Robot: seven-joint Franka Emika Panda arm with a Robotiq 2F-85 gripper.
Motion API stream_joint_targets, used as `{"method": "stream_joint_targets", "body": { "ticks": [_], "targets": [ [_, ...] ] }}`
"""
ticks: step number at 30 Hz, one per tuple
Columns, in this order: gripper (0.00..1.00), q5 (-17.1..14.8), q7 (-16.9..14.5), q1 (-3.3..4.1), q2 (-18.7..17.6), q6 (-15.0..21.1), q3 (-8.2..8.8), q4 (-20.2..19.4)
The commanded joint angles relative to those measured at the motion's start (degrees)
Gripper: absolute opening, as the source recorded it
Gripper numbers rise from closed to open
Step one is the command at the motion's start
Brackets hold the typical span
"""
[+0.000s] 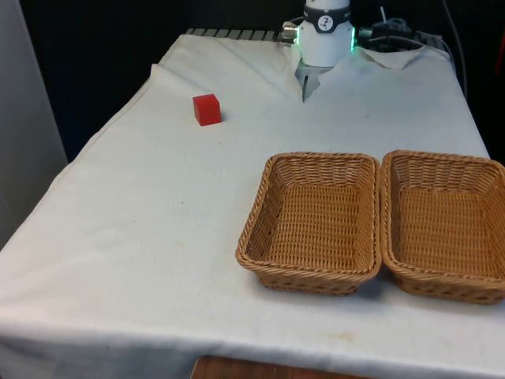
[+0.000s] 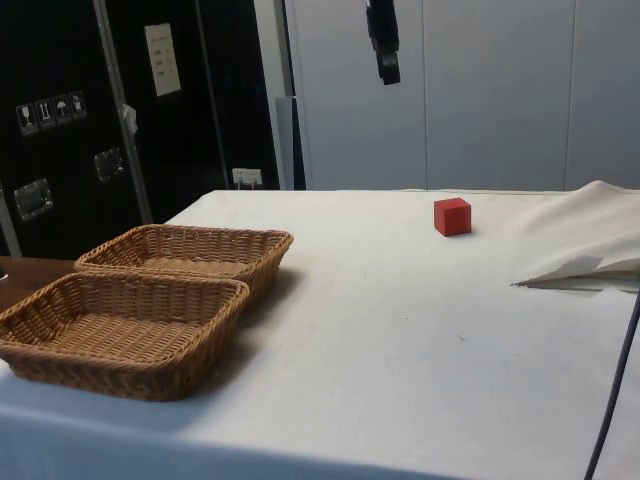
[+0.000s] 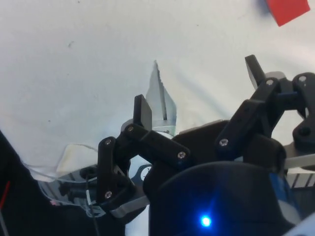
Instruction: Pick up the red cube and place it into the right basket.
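So, front view, going from its left: the red cube [image 1: 207, 109] sits on the white cloth [image 1: 158, 237] toward the far-left part of the table, resting flat on one face, nothing touching it. Well apart from it, nearer the camera and off to the front view's right, are two wicker baskets side by side, rims pretty much touching. The left basket [image 1: 251, 229] is closer to the middle of the table, and the right basket [image 1: 489, 166] runs off that view's right edge. Nothing lies in either one.

My pincer [image 3: 199, 91] is up in the air, fingers spread wide with nothing between them. In the wrist view the fingertips [image 3: 142, 110] stand well apart, with bare cloth under them and a fold in the cloth showing between them. The cube [image 3: 288, 10] peeks in at a corner of that picture, away from both fingers.

In the side view my gripper [image 2: 384, 45] hangs high above the table, roughly over the stretch between the baskets [image 2: 190, 240] and the cube [image 2: 452, 216], not close to either.
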State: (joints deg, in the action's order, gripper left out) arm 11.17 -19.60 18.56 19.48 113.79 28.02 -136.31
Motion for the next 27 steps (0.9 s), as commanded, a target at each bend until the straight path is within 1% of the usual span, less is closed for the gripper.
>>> {"method": "stream_joint_targets", "body": {
  "ticks": [1, 2, 3, 4, 9, 11, 12, 13, 14, 20, 21, 22, 25, 26, 27],
  "targets": [
    [1.00, 1.3, 0.0, -0.52, 1.0, 1.3, 0.06, -1.4],
    [1.00, 1.6, 0.0, -0.57, 1.3, 1.5, 0.17, -1.8],
    [1.00, 0.6, -0.1, -0.11, 0.3, 0.3, 0.29, -0.8],
    [1.00, 1.8, -0.1, -0.69, 1.6, 1.9, 0.34, -2.4],
    [1.00, 3.3, -0.1, -0.97, 3.4, 4.1, 1.32, -5.5],
    [1.00, 4.4, 0.0, -1.15, 4.6, 5.4, 2.06, -7.4],
    [1.00, 4.7, 0.0, -1.15, 5.0, 5.8, 2.35, -8.1],
    [1.00, 4.0, -0.2, -0.63, 4.6, 4.9, 2.58, -7.6],
    [1.00, 5.0, 0.1, -1.15, 5.3, 6.1, 2.64, -8.7],
    [1.00, 7.4, 0.0, -1.55, 7.8, 9.1, 4.53, -12.9],
    [1.00, 6.5, -0.2, -0.92, 7.0, 7.9, 4.53, -11.9],
    [1.00, 7.8, 0.0, -1.60, 8.1, 9.3, 4.76, -13.4],
    [1.00, 9.1, -0.1, -1.95, 9.0, 10.7, 5.84, -15.3],
    [1.00, 9.9, -0.3, -2.18, 9.5, 11.6, 6.70, -16.5],
    [1.00, 10.4, -0.3, -2.18, 9.8, 12.0, 7.16, -17.1]
  ]
}}
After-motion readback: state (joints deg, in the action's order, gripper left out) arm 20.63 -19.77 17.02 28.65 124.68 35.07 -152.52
